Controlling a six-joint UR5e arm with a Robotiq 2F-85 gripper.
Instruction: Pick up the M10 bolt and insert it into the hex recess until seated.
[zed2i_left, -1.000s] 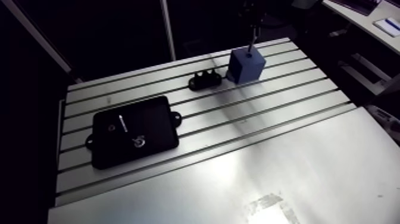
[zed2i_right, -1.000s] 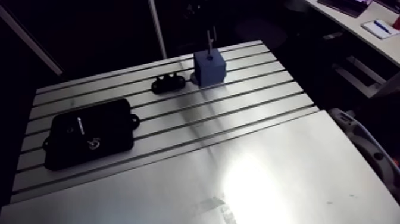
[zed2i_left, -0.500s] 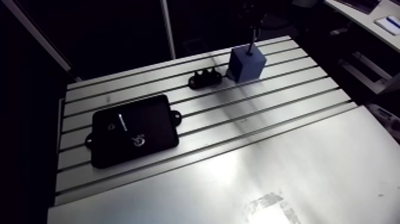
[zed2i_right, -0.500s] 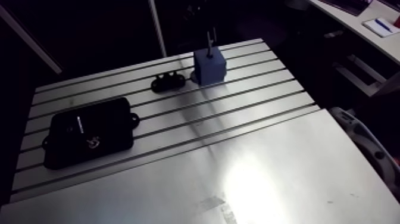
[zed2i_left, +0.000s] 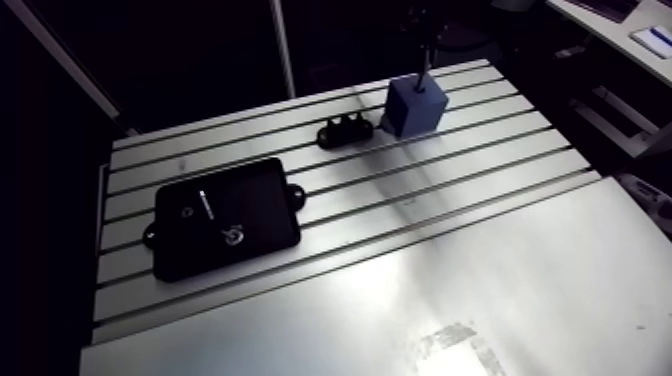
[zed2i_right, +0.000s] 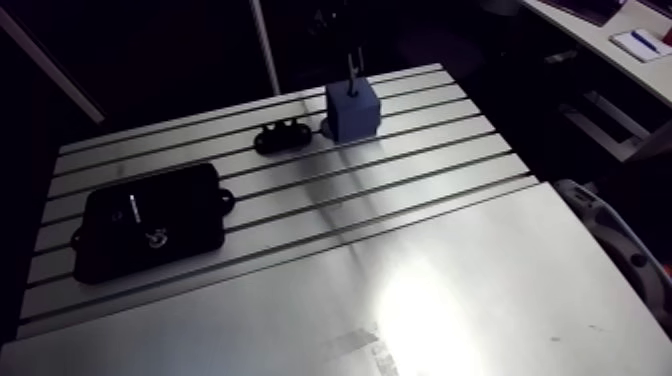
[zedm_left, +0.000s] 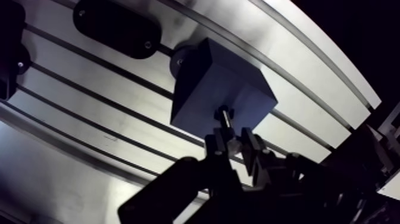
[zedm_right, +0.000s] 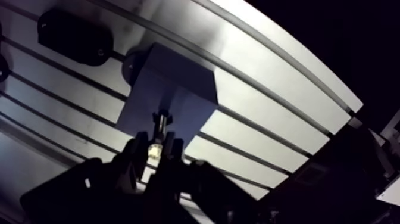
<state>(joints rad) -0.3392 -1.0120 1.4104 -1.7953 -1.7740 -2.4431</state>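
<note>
Fingers of my gripper clamp, nearly closed, on the M10 bolt, whose far end sits at the hex recess atop the blue block just ahead of my jaws, with bolt and block unmoved since just before.

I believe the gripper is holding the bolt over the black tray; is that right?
Not quite: the gripper is holding the bolt over the blue block, with its tip at the block's top face, as the wrist view shows. The black tray lies well aside.
</note>
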